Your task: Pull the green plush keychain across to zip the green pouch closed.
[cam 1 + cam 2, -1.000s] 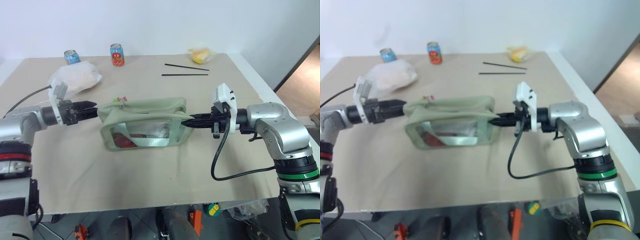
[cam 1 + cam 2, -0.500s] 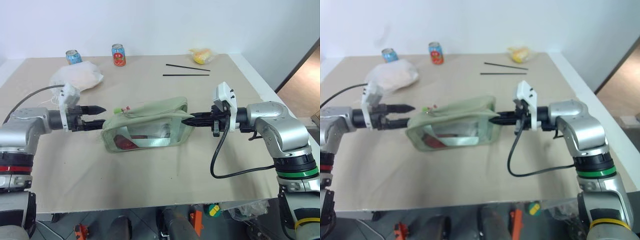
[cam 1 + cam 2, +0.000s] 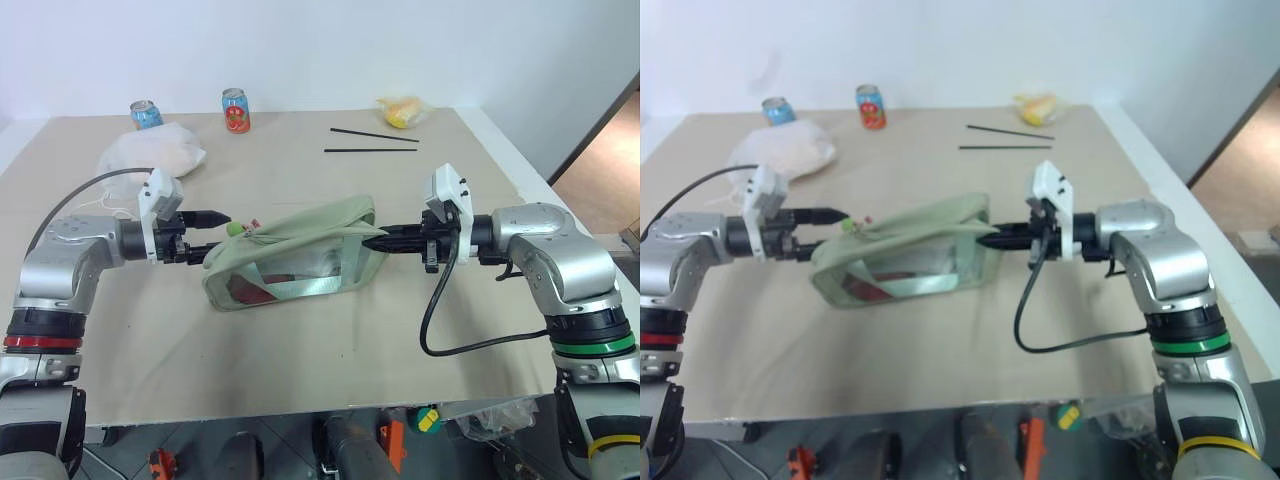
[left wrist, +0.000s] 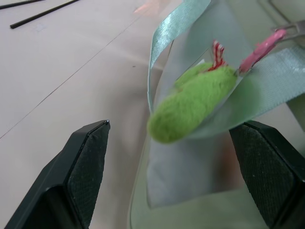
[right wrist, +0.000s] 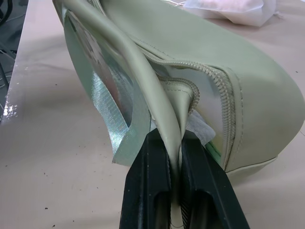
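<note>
The boxy pale sage-green fabric pouch with a clear plastic side window [image 3: 292, 255] sits near the middle of the beige desk [image 3: 300, 340], its right end lifted higher than its left. The right end effector [image 3: 380, 241] is clamped tight on a fold of fabric at the pouch's right end, both black fingers [image 5: 157, 191] pressed against it. The small lime-green fuzzy plush keychain [image 4: 190, 102] hangs at the pouch's left end, with a pink charm just beside it. The left end effector [image 3: 214, 232] is spread wide at that end, the plush lying between its fingers [image 4: 86, 167]; it seems not to touch them. Red contents show through the window. Well behind, toward the far edge, lie a white crinkly bag [image 3: 155, 155], two drink cans [image 3: 235, 110] and two thin black sticks [image 3: 372, 142]
</note>
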`<state>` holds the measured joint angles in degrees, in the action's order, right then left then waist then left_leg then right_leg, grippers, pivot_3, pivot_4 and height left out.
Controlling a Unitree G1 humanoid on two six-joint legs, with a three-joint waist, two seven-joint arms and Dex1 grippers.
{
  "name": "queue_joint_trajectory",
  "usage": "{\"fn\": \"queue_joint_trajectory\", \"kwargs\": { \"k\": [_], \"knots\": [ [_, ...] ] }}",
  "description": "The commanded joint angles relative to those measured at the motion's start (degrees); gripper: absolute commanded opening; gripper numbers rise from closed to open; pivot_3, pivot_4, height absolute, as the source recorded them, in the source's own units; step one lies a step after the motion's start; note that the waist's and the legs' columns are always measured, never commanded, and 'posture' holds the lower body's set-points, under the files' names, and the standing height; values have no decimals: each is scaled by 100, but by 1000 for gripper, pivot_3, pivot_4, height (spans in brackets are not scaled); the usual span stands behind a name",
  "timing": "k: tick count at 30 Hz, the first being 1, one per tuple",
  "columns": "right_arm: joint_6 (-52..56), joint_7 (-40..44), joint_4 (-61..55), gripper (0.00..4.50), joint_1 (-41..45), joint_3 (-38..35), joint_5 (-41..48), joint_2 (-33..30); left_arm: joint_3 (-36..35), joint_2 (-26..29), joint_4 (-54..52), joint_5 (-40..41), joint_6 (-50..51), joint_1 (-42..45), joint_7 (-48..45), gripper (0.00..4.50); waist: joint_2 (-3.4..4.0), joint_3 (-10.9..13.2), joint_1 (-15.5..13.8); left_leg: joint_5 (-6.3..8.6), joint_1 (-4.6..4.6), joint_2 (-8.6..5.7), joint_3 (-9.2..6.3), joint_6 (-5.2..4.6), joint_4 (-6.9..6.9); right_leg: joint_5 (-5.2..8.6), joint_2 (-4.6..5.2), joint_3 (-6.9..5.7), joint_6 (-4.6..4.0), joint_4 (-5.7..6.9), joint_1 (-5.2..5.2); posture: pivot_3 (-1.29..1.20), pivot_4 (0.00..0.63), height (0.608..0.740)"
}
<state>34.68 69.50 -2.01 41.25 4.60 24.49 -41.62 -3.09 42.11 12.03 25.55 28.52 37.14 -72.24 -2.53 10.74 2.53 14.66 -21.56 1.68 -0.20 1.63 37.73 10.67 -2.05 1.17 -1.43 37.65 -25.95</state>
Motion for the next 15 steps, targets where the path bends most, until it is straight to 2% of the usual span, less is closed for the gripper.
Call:
{"fn": "queue_joint_trajectory", "kwargs": {
  "k": [1,2,12,13,15],
  "knots": [
    [-47,-40,-23,39,145,-62,30,19,-116,54,-336,194,47,-43,-77,4076,0,0,3,0,0,0,0,0,0,0,0,0,0,0,0,0,150,740],
    [-49,-41,-24,0,143,-62,28,21,-113,68,-357,241,150,-49,-87,3497,0,0,3,0,0,2,-1,0,0,0,-2,0,0,0,0,0,150,740],
    [-29,-75,-41,0,134,-80,34,10,-199,154,-449,699,746,-17,-184,178,0,0,4,0,1,2,-2,0,0,0,-3,-1,0,1,0,0,150,740],
    [-32,-80,-35,0,138,-77,32,10,-196,160,-444,669,703,-23,-146,40,0,0,4,0,1,2,-2,0,0,0,-3,-1,0,1,0,0,150,740],
    [-39,-85,-21,0,145,-67,28,15,-207,129,-320,505,494,9,42,40,0,0,3,0,1,2,-1,0,0,0,-2,-1,0,1,0,0,150,740]
  ]
}}
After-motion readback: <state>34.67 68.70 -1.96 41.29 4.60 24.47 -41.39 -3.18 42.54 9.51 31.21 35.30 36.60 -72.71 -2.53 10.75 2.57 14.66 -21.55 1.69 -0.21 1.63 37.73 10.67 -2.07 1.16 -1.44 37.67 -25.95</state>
